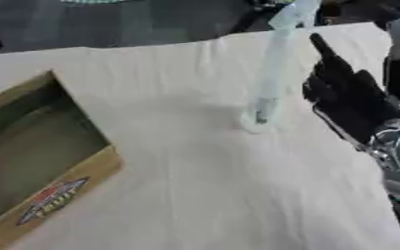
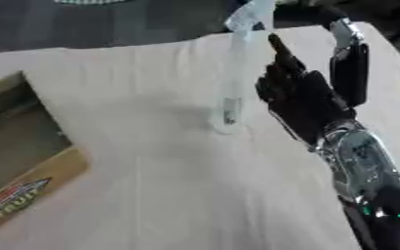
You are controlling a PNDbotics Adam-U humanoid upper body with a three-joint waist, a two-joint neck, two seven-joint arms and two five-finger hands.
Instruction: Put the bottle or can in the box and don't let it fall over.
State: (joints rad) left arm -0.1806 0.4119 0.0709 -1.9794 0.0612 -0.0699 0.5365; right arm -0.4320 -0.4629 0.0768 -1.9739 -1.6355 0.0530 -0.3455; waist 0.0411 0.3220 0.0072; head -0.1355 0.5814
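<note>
We see a tall clear bottle (image 1: 273,73) upright mid-desk (image 1: 203,185), our right hand (image 2: 302,97) nearly closed just beside it, holding nothing, the box (image 1: 41,156) well apart at left; a careless sideways nudge could topple the slim bottle.

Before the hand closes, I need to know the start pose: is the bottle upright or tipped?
Upright. The clear bottle stands on its base on the cloth-covered table, outside the box, with the right hand nearly closed beside it.
</note>
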